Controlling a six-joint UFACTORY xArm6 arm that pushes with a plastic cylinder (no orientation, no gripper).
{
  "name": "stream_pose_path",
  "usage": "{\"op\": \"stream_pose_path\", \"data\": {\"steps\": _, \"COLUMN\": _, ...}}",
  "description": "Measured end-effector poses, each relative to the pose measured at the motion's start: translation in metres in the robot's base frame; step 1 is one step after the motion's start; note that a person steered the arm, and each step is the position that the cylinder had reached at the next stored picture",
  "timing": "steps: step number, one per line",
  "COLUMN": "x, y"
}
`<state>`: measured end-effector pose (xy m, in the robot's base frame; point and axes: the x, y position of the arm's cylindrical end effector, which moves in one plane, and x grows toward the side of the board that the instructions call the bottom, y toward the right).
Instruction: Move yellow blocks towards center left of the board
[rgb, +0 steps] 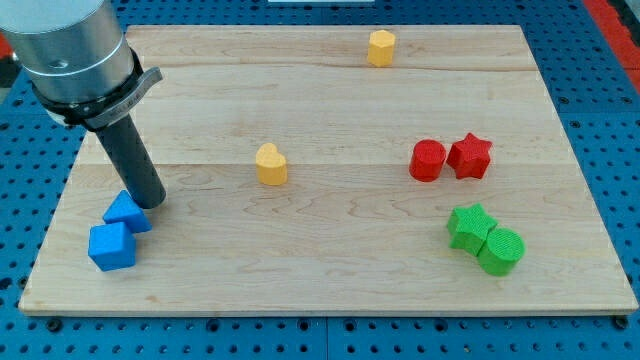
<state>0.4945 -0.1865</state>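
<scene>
The arm carries no jaws, only a dark rod that grips nothing; my tip (152, 203) rests near the board's (330, 275) left edge, touching the upper blue block (127, 212), with a blue cube (111, 246) just below it. The yellow heart-shaped block (270, 164) lies near the board's middle; the yellow hexagonal block (381, 47) sits at the top edge.

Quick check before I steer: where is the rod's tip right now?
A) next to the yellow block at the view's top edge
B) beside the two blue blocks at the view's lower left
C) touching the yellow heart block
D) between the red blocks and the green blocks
B: my tip sits at the upper blue block, just above the blue cube, well left of the yellow heart block and far from the yellow hexagon block.
</scene>
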Motion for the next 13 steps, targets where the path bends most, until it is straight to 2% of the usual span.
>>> {"op": "stream_pose_path", "data": {"steps": 1, "x": 0.002, "y": 0.006}}
{"op": "stream_pose_path", "data": {"steps": 3, "x": 0.003, "y": 0.171}}
{"op": "stream_pose_path", "data": {"steps": 4, "x": -0.03, "y": 0.209}}
{"op": "stream_pose_path", "data": {"steps": 6, "x": -0.04, "y": 0.085}}
{"op": "stream_pose_path", "data": {"steps": 7, "x": -0.071, "y": 0.032}}
{"op": "stream_pose_path", "data": {"steps": 8, "x": -0.109, "y": -0.003}}
{"op": "stream_pose_path", "data": {"steps": 9, "x": -0.144, "y": 0.019}}
{"op": "stream_pose_path", "data": {"steps": 10, "x": -0.149, "y": 0.139}}
{"op": "stream_pose_path", "data": {"steps": 11, "x": -0.192, "y": 0.269}}
{"op": "stream_pose_path", "data": {"steps": 12, "x": -0.244, "y": 0.332}}
{"op": "stream_pose_path", "data": {"steps": 13, "x": -0.255, "y": 0.313}}
